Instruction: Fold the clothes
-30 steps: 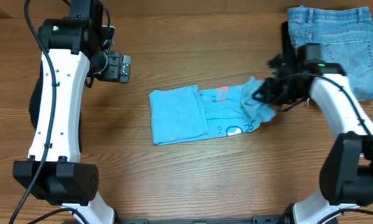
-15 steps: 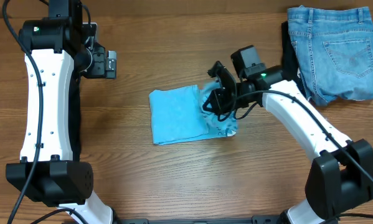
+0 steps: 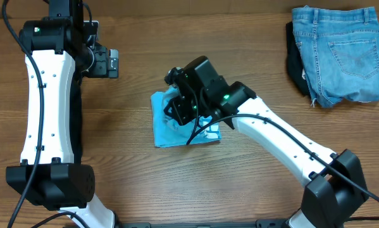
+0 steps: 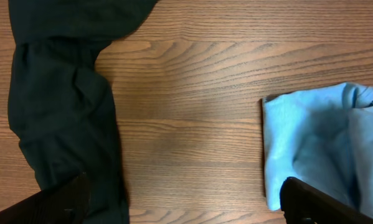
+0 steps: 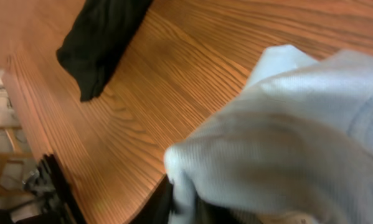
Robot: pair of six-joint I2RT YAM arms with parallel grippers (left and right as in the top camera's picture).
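The light-blue T-shirt (image 3: pixel 164 132) lies folded in the middle of the table. My right gripper (image 3: pixel 175 109) reaches over it from the right and is starting to open on a fold of its fabric above the shirt's left part. In the right wrist view the pale cloth (image 5: pixel 298 137) fills the lower right of the frame and is at the fingers (image 5: pixel 187 202). My left gripper (image 3: pixel 113 63) is open and empty at the far left, away from the shirt. The left wrist view shows its fingers (image 4: pixel 186 208) wide apart over bare wood, with the shirt's left edge (image 4: pixel 317 143) at the right.
Blue denim shorts (image 3: pixel 344 50) lie at the back right on a black cloth (image 3: pixel 295 63). Another black garment (image 4: pixel 61 112) lies at the left near my left arm, and also shows in the right wrist view (image 5: pixel 102 43).
My right gripper has carried the shirt's right end leftward over the folded part, so the shirt now looks shorter. The left arm shifted slightly left, then stayed still.
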